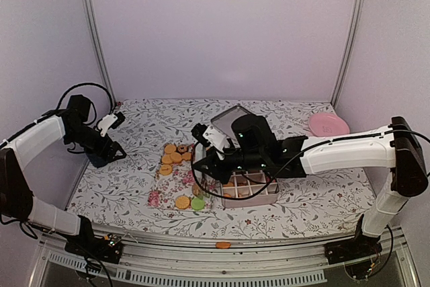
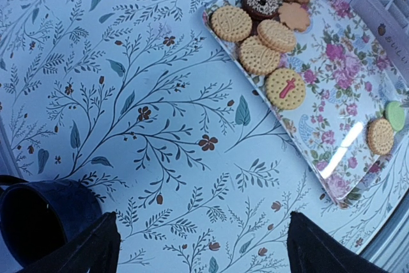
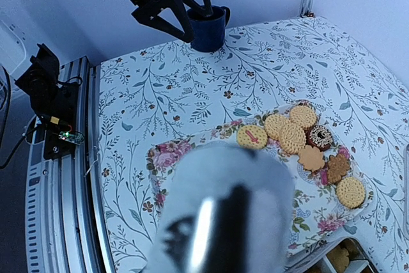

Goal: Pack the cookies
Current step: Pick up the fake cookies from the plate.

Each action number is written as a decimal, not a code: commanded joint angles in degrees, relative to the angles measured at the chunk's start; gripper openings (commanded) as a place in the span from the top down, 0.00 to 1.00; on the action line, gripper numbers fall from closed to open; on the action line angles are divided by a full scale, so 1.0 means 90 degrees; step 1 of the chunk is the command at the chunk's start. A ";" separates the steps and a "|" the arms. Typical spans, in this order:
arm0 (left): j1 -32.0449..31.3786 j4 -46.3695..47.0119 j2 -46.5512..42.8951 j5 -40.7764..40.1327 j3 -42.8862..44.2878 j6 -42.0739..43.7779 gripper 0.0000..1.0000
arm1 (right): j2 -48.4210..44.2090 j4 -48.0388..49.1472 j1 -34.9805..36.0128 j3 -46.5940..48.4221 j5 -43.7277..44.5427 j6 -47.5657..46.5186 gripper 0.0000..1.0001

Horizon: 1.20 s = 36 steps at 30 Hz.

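Observation:
The cookies (image 1: pixel 176 154) lie on a floral tray (image 1: pixel 168 183): a cluster at its far end, and an orange one (image 1: pixel 182 202) and a green one (image 1: pixel 197 203) at its near end. They also show in the left wrist view (image 2: pixel 262 36) and the right wrist view (image 3: pixel 300 135). My right gripper (image 1: pixel 201 168) hovers over the tray's right edge, next to a compartment box (image 1: pixel 250 189). In its own view a pale, blurred object hides it, and its jaws cannot be made out. My left gripper (image 2: pixel 208 250) is open and empty over the cloth, left of the tray.
A dark blue mug (image 1: pixel 99 156) stands by the left gripper (image 1: pixel 111 149) and shows in the left wrist view (image 2: pixel 38 222). A pink plate (image 1: pixel 328 124) sits at the back right. A grey lid (image 1: pixel 232 117) lies behind the box. One orange cookie (image 1: pixel 223 244) lies on the front rail.

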 commanded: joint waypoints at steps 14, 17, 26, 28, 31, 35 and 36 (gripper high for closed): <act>0.0003 0.0029 0.0003 0.0036 -0.0014 0.0084 0.09 | 0.0433 0.0318 0.0114 0.0012 -0.0305 0.0166 0.61; -0.0005 0.0032 -0.0006 0.0021 -0.0015 0.0083 0.09 | 0.0448 0.0355 0.0125 0.0004 -0.0418 0.0166 0.61; -0.0005 0.0024 -0.0019 0.0005 -0.0020 0.0083 0.09 | 0.0230 0.0414 0.0124 -0.0113 -0.0528 0.0153 0.61; -0.0004 0.0029 -0.0016 0.0021 -0.0007 0.0083 0.09 | 0.0133 0.0410 0.0125 -0.0079 -0.0500 0.0114 0.61; -0.0004 0.0024 -0.0007 0.0027 0.0016 0.0066 0.09 | 0.0033 0.0419 0.0124 -0.0010 -0.0515 0.0070 0.62; -0.0005 0.0024 -0.0016 0.0014 -0.0002 0.0065 0.09 | 0.0013 0.0448 0.0123 0.0019 -0.0571 0.0076 0.62; -0.0003 0.0015 -0.0016 0.0005 -0.0005 0.0064 0.09 | 0.0017 0.0457 0.0125 0.0014 -0.0576 0.0091 0.62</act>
